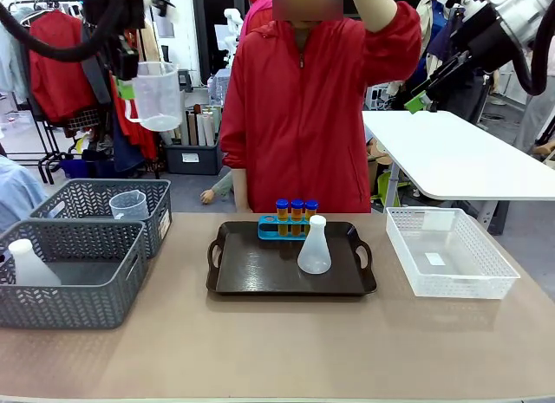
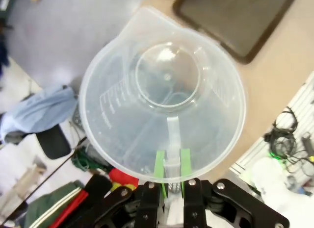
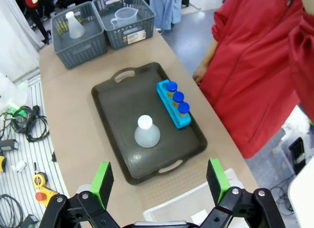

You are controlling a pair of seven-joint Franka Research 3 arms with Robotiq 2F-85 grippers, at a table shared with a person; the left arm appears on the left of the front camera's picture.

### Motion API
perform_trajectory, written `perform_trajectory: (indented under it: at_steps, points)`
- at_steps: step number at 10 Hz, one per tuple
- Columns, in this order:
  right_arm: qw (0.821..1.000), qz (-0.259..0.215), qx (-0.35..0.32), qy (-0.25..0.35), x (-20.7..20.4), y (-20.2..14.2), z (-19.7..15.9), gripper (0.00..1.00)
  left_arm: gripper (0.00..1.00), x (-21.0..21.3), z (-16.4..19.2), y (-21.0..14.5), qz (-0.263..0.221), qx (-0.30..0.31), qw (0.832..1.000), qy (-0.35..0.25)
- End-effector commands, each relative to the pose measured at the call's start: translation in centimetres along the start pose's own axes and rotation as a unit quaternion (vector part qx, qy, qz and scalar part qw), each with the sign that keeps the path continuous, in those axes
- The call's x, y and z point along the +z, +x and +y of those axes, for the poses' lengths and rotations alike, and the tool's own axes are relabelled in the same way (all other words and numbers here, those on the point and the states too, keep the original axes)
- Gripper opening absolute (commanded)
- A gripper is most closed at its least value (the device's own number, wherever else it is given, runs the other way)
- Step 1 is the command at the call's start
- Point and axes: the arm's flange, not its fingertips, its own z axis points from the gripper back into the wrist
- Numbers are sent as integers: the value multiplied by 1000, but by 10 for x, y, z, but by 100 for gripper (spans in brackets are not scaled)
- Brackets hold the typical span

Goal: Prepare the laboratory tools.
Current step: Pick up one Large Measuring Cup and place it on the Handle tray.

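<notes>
Two green pads of the left hand (image 2: 169,181) pinch the clear beaker (image 2: 162,100) by its handle, high above the desk (image 1: 260,360). The right hand (image 3: 161,179) hangs spread wide to the right of the tray (image 3: 117,105) holding the flask (image 3: 146,135) and blue rack (image 3: 184,121).

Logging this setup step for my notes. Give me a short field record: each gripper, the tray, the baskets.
left gripper: shut on the handle of the clear beaker, held high above the table's left side
right gripper: open, holding nothing, raised over the table's right side
tray: white flask upright; blue rack with three blue-capped tubes showing, at its far edge
grey baskets: another flask in the near one, another beaker in the far one
white basket: right of the tray
</notes>
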Motion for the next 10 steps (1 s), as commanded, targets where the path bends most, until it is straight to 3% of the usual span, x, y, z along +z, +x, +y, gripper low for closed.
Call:
perform_trajectory:
  at_steps: [1, 5, 10]
  points:
    - [1000, -2, 0, -3, 1, 1, 1, 100, 0, -2, -10, 11, -3, -44, 999, 14]
    - [1000, -2, 0, -3, 1, 1, 1, 100, 0, -21, -36, 47, -2, -91, 996, -3]
    - [1000, -2, 0, -3, 1, 1, 1, 100, 0, -25, -41, 51, -4, -80, 997, -12]
